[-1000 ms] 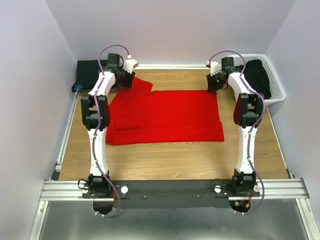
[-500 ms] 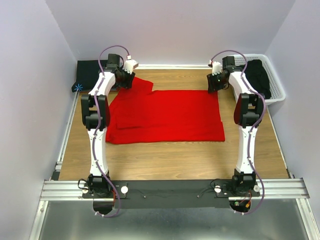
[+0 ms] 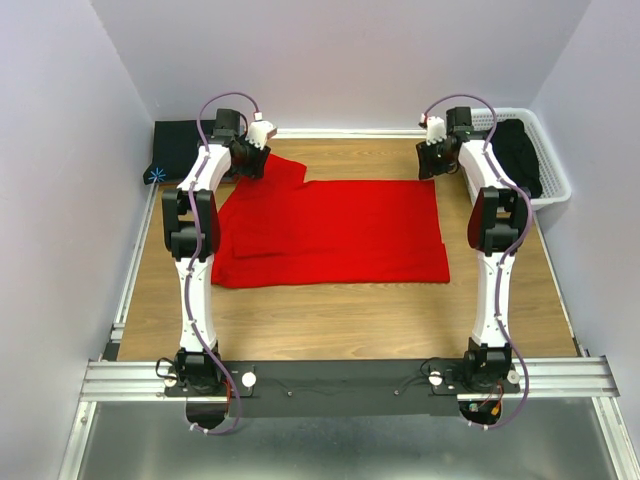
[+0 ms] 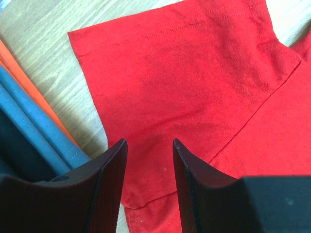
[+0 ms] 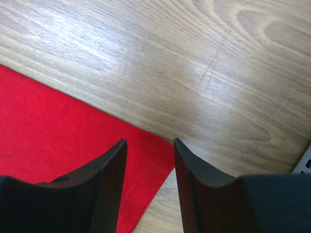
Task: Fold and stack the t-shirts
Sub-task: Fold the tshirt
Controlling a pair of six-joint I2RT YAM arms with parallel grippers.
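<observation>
The red t-shirt (image 3: 330, 232) is lying flat, sleeve under the left claw (image 4: 149, 148), corner under the right claw (image 5: 149, 145); a black t-shirt (image 3: 518, 155) is lying crumpled to the right claw's right.

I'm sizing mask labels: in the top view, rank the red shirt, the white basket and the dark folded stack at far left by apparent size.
1. Red shirt, clearly largest.
2. Basket, partly behind the right arm.
3. Dark stack, smallest as seen, though the left arm hides part of it.

Red t-shirt (image 3: 330, 232) on wooden table (image 3: 350, 320)
</observation>
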